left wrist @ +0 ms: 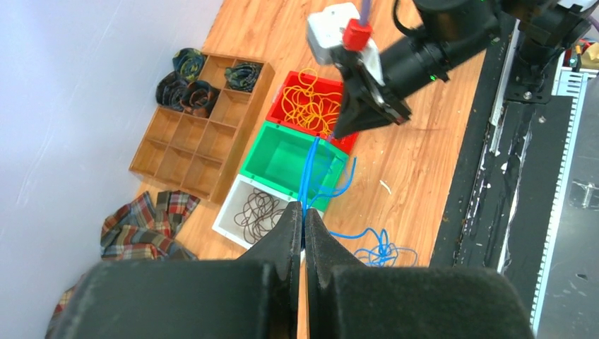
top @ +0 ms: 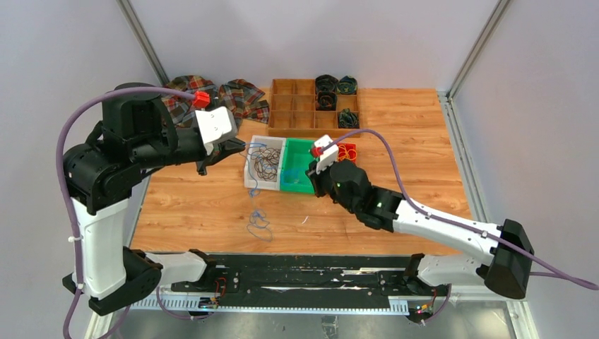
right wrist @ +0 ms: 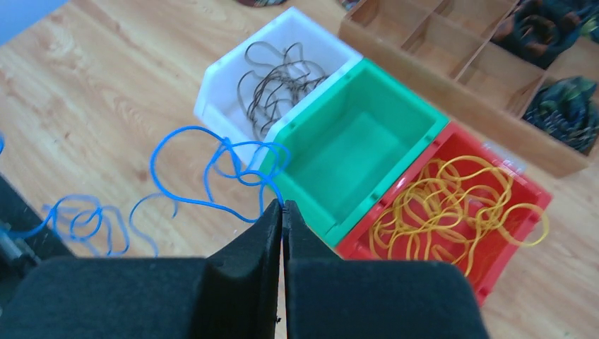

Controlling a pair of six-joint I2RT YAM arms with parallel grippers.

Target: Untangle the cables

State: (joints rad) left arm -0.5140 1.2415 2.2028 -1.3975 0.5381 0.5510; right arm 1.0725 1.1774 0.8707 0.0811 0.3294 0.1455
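**Sorting stage, late.** The dark cables (right wrist: 275, 78) lie in the white bin (right wrist: 206, 106) and the yellow cables (right wrist: 452, 205) in the red bin (right wrist: 498, 282), while the green bin (right wrist: 357, 215) is bare inside. Only the blue cable (left wrist: 309, 169) is left. It is strung across the green bin between the left gripper (left wrist: 302, 215) and the right gripper (right wrist: 282, 206), each pinched tight on a strand, and its looped tail trails on the table (top: 212, 205). By this view, it remains to free that tail and deposit the cable, probably in the green bin.
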